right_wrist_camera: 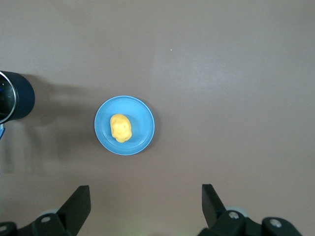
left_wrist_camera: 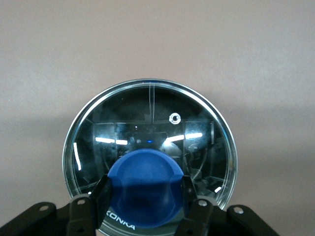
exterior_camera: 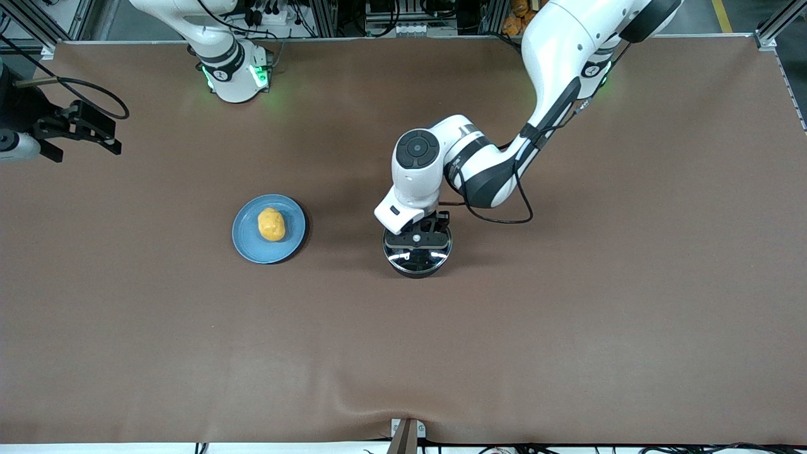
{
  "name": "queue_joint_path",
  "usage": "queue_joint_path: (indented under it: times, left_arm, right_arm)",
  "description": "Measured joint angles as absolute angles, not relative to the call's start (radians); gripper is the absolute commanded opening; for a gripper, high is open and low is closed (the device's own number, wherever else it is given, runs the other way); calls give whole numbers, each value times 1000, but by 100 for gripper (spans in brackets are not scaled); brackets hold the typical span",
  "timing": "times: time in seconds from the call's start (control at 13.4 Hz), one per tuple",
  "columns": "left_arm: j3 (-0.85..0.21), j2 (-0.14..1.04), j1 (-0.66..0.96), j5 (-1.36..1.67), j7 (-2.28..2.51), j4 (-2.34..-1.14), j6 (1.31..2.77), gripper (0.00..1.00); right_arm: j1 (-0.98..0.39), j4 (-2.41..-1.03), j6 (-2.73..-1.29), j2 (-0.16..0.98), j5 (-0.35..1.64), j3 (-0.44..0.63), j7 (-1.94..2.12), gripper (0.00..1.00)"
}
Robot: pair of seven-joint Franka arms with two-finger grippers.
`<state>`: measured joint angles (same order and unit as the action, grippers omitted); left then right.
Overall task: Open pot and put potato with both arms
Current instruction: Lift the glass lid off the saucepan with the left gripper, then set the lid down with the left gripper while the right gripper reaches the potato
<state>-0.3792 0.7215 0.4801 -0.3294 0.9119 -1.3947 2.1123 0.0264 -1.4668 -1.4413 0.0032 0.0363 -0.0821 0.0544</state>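
The black pot [exterior_camera: 417, 260] stands mid-table with its clear glass lid [left_wrist_camera: 147, 113] on; its handle is hidden under the left arm. My left gripper [exterior_camera: 417, 237] is down on the lid, and in the left wrist view [left_wrist_camera: 145, 194] its fingers press both sides of the blue knob [left_wrist_camera: 145, 174]. The yellow-orange potato [exterior_camera: 271, 224] lies on a blue plate [exterior_camera: 251, 244] toward the right arm's end; it also shows in the right wrist view [right_wrist_camera: 120, 128]. My right gripper [exterior_camera: 82, 129] hangs open and empty over the table's right-arm end [right_wrist_camera: 145, 206], high above the plate [right_wrist_camera: 142, 133].
The brown table [exterior_camera: 567, 315] carries only the pot and the plate. The pot's side [right_wrist_camera: 17, 96] shows at the edge of the right wrist view. A cable [exterior_camera: 504, 217] loops from the left arm beside the pot.
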Motion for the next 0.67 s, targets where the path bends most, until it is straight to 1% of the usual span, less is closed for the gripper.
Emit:
queue_joint_path:
  times: [0.15,0.37,0.6,0.67]
  left_arm:
    - [-377,694,462,-329,912,-1377,2078,0]
    - [-375,604,410,-330,891,-1366,1995,0]
    - [-377,514,302,-320,742,-1365,1922,0]
    - [-377,490,255,-293,668,-1366,1904,0]
  right_arm:
    - [27,-1470,-1437,23,36,-81,54,100]
    - [28,-1479,-1415,85,36,-79,54,100]
    - [24,-1487,-1419,123,38,-81,55,100]
    - [18,-1500,-1440,127,43,-82,54,100]
